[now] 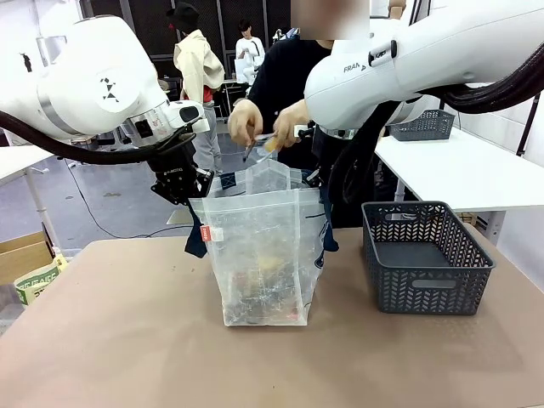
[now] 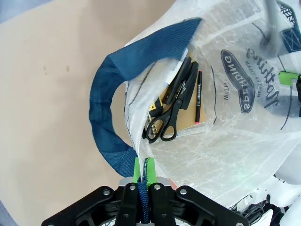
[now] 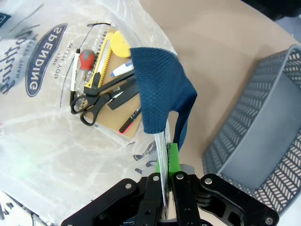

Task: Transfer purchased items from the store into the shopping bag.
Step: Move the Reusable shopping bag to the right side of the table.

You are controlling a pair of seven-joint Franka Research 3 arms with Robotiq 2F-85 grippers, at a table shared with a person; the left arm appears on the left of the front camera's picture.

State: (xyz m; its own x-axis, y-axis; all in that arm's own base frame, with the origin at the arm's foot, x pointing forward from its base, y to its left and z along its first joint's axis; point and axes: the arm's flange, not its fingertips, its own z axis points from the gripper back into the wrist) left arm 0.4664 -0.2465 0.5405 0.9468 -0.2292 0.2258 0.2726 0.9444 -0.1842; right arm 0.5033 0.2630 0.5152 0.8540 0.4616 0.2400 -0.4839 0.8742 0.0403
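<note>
The shopping bag (image 1: 263, 255) stands upright mid-table, held wide between both arms. My left gripper (image 2: 143, 175) is shut on its navy strap handle (image 2: 106, 89); in the front view that gripper (image 1: 191, 191) is at the bag's upper left corner. My right gripper (image 3: 168, 162) is shut on the opposite rim, beside the other strap (image 3: 162, 94). At the bag's bottom lie black scissors (image 3: 94, 101), a yellow cutter (image 3: 106, 56), a red-handled tool (image 3: 84, 61), a pen (image 2: 199, 96) and a brown pad (image 2: 186, 115). The person's hands (image 1: 268, 123) hold thin items above the bag's mouth. The store basket (image 1: 425, 255) stands to the right.
A second grey basket (image 1: 422, 125) rests on a white table (image 1: 467, 170) at the back right. A cardboard box (image 1: 21, 255) and printed paper sit off the table's left edge. The brown tabletop (image 1: 127, 340) is bare in front of the bag.
</note>
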